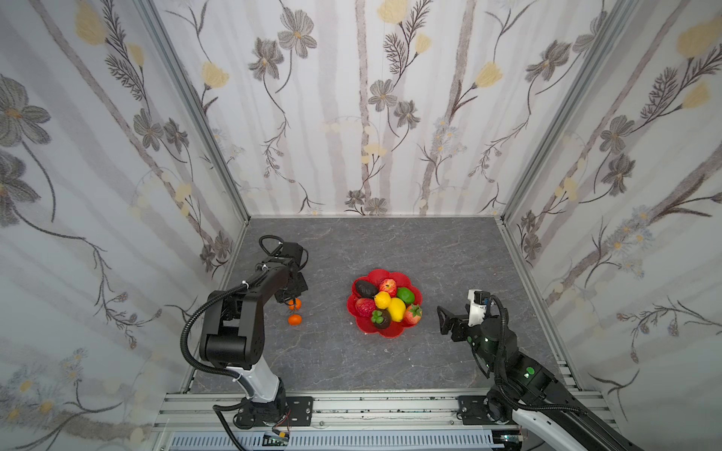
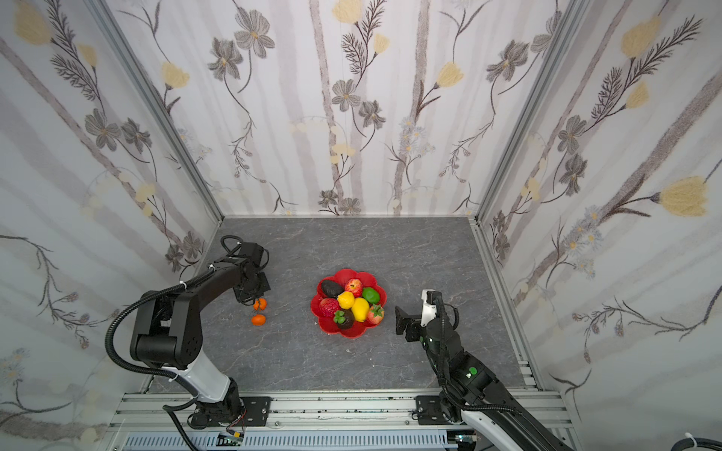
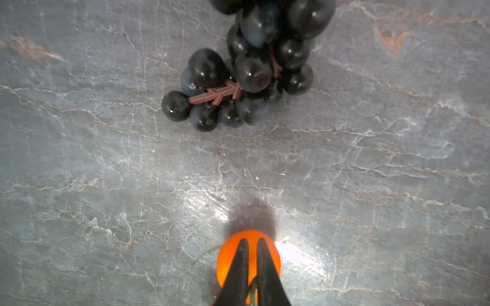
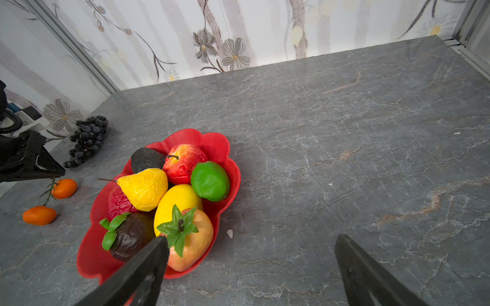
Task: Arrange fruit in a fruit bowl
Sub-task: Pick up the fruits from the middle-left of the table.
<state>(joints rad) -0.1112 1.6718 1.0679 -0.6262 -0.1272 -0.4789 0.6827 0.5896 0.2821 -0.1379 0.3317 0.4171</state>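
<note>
Grey table [image 1: 390, 359]: left tool [image 3: 252, 241] pinching orange stem [image 4: 48, 192]; right tool [image 4: 252, 238] spread.

Soft, even light fills both top views. The grey tabletop [image 1: 390, 250] is moderately bright, and the fruit bowl [image 1: 386, 331] throws only a faint shadow. Wide-angle distortion bows the aluminium posts [image 1: 190, 97] toward the picture edges.

In the left wrist view a hard white glare lies on the tabletop just beside the orange [image 3: 230, 261]. A dark shadow sits on the orange's side toward the grape bunch [image 3: 253, 71]. The grapes farthest from the orange smear, and the left fingers [image 3: 237, 275] are soft.

In the right wrist view the fruit is sharp and the right fingers [image 4: 138, 273] are blurred.
</note>
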